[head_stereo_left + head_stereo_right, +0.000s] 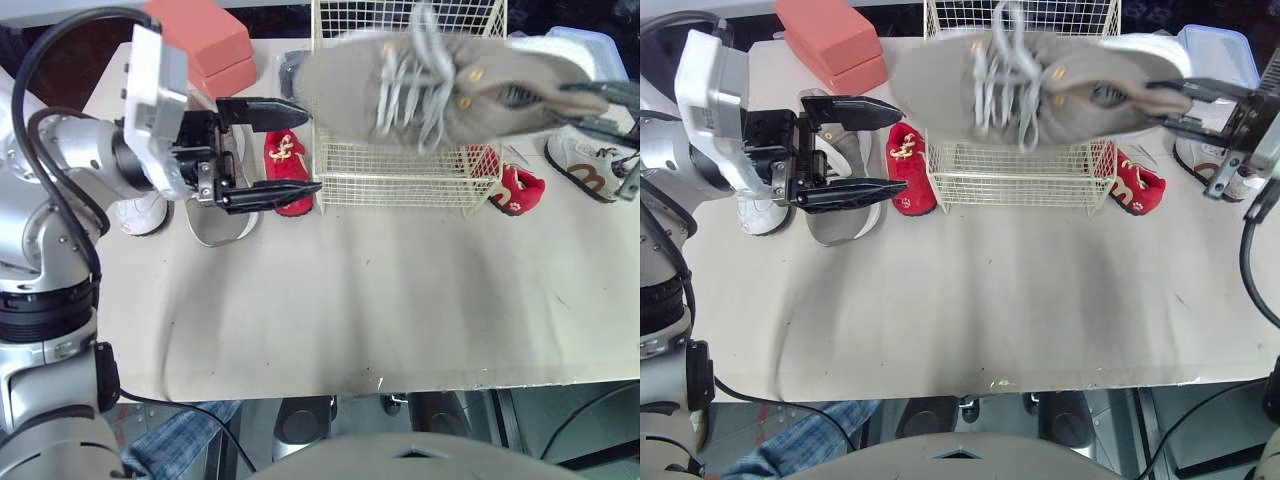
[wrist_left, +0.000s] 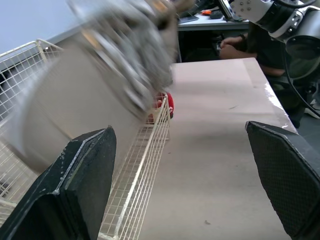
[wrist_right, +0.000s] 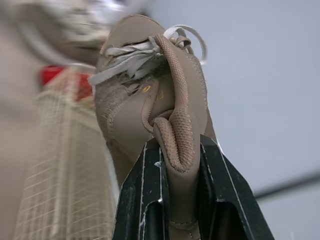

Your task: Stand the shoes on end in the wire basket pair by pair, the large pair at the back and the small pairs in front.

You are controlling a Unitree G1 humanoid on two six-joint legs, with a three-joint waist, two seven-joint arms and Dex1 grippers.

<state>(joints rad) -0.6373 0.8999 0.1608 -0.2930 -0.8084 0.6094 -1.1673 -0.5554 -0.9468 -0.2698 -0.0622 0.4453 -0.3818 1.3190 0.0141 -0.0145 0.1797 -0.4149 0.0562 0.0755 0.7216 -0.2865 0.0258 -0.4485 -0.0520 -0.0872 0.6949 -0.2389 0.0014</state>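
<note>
A large tan lace-up shoe (image 1: 440, 80) hangs in the air over the wire basket (image 1: 390, 178), lying sideways with its toe toward my left. My right gripper (image 3: 177, 150) is shut on its heel collar. My left gripper (image 1: 310, 148) is open just left of the basket, empty, above the second large tan shoe (image 1: 840, 205) that lies on the table. One small red shoe (image 1: 288, 170) lies left of the basket and another (image 1: 515, 188) right of it. One white shoe (image 1: 140, 212) lies far left, and another (image 1: 585, 165) far right.
Salmon-red blocks (image 1: 205, 40) are stacked at the back left. A clear plastic box (image 1: 1215, 45) stands at the back right. The beige table (image 1: 350, 300) stretches bare to its front edge. A person's hand (image 2: 232, 45) rests at a desk beyond the table.
</note>
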